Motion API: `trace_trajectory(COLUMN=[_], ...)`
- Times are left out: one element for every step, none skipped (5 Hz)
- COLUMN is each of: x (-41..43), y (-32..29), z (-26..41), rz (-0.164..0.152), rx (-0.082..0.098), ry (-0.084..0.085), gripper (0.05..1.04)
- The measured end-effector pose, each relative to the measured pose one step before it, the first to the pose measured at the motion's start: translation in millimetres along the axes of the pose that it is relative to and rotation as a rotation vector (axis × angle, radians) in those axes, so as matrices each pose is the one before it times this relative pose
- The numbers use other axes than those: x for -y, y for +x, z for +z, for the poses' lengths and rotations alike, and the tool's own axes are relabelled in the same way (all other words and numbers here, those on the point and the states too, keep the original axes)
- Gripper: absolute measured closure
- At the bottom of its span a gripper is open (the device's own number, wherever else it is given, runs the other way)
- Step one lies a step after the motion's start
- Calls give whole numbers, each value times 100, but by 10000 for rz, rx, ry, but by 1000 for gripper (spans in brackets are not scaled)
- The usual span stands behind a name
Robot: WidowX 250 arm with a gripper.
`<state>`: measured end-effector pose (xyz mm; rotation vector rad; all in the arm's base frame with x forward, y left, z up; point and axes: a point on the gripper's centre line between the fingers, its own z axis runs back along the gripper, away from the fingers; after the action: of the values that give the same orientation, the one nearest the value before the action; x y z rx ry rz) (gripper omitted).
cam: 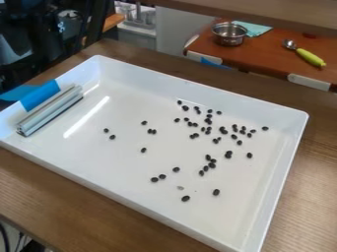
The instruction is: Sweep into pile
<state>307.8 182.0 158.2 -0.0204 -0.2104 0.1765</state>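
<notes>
Before you, a brown, wood-grained bench [309, 197] is carrying a shallow, rectangular white tray [197, 87]. The tray is resting directly on the bench and lying obliquely across your view; you are seeing wood grain extending beyond its far wall and along its right side.

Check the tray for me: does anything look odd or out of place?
One thing: a small greyish speck toward the near side of the white tray, much paler than the black beans around it; I can't tell what it is. The beans are scattered, but that fits unfinished sweeping.
</notes>
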Motion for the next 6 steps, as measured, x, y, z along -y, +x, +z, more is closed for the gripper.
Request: trace_trajectory(x=[119, -165, 70, -142, -298, -93], y=[-796, 311, 339, -483, 73, -246], z=[-1659, -363, -315, -942, -507, -719], rz=[84, 63, 19, 71, 122, 27], rx=[-492, 257, 69, -119, 120, 82], ry=[-205, 169, 153, 271, 361, 224], gripper=[82, 82, 82, 82, 82, 82])
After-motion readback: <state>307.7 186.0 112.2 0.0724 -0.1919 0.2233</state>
